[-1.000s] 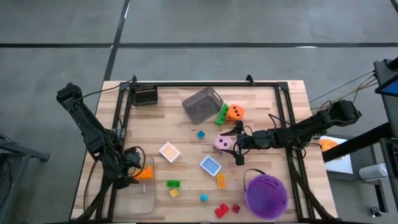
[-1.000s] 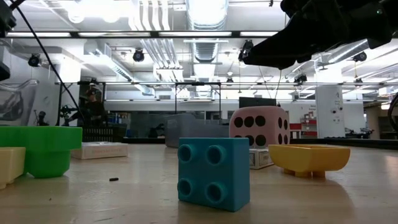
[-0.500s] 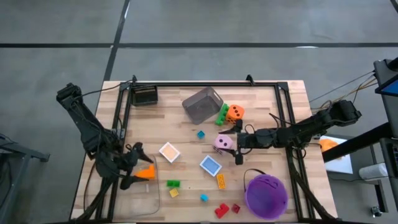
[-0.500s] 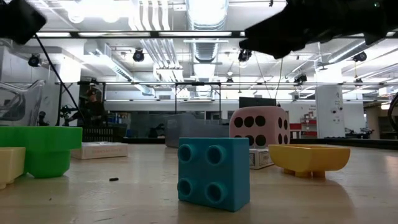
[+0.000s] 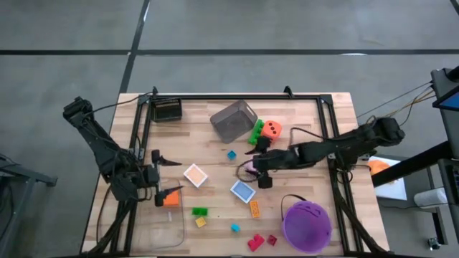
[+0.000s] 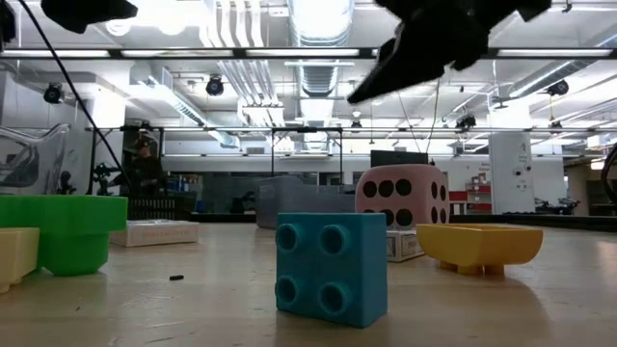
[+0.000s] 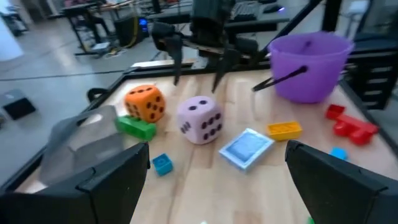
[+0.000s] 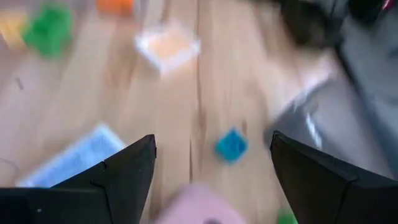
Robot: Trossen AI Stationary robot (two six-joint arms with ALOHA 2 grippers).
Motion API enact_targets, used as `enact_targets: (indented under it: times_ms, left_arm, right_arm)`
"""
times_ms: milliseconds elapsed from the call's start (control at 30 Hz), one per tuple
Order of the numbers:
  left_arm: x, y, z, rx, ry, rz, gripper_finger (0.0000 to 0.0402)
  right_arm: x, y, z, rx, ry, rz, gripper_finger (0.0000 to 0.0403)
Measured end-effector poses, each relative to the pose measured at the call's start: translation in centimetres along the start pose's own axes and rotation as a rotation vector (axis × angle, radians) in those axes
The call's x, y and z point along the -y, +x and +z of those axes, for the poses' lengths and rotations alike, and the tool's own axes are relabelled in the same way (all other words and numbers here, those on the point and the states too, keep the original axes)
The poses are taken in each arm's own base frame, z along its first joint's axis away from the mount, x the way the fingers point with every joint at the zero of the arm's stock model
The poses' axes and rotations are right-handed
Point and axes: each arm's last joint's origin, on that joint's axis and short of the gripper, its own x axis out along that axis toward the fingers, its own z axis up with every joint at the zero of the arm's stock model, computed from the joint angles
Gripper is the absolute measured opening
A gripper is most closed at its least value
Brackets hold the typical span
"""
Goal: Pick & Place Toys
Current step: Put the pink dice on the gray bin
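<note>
High view first: I have the right gripper (image 5: 254, 165) over the pink die (image 5: 251, 167) near the table's middle, fingers spread wide to either side of it and not yet closed on it. For a sound grasp I would come straight down, keep the die centred between the fingers and close on two flat faces. The purple bucket (image 5: 308, 224) sits at about five o'clock from the die, the blue tile (image 5: 242, 190) at six o'clock and close, the orange die (image 5: 271, 130) and a long green brick (image 5: 255, 132) at one o'clock. The left gripper (image 5: 166, 178) waits at nine o'clock by the table's left side, fingers spread and empty, an orange brick (image 5: 170, 199) just below it.

Low view: the pink die (image 6: 402, 203) rests flat on the wood, with the right arm dark above it; a blue brick (image 6: 331, 268) stands nearest this camera.

Left wrist view: the right gripper's two fingers (image 7: 220, 68) hang just behind the pink die (image 7: 200, 120), apart from it as far as I can judge. A yellow brick (image 7: 285, 130) lies between die and bucket (image 7: 308, 58), so I would lift clear before swinging across.

Right wrist view: blurred; a pink patch (image 8: 198, 205) between my own fingers is probably the die. Open wood lies beyond, up to the orange tile (image 8: 168, 45).
</note>
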Motion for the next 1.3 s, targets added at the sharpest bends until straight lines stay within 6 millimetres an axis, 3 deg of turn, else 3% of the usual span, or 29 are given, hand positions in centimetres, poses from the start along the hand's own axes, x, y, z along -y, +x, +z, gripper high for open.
enact_targets:
  times_ms: [167,467,633,933,1067,1300]
  left_arm:
    - [0.7,1.1,-0.8,-0.025,0.050,0.069,0.0374]
    - [1.3,1.7,-1.4,-0.035,0.085,0.112,0.0374]
    - [1.3,1.7,-1.2,-0.022,0.076,0.133,0.0374]
    - [1.3,1.7,-1.0,-0.010,0.054,0.130,0.0374]
    - [1.3,1.7,-1.0,-0.008,0.050,0.130,0.0374]
    - [1.3,1.7,-1.0,-0.007,0.040,0.130,0.0374]
  right_arm:
    - [-0.2,1.6,0.6,-0.239,0.032,-0.013,0.0311]
    - [-2.9,3.3,1.5,-0.497,0.026,-0.011,0.0311]
    - [-4.2,4.6,1.0,-0.555,0.027,-0.059,0.0311]
    - [-4.7,6.3,-0.1,-0.582,0.032,-0.174,0.0302]
    - [-4.8,6.2,-0.3,-0.603,0.050,-0.175,0.0248]
    - [-4.6,5.9,-0.4,-0.625,0.079,-0.189,0.0087]
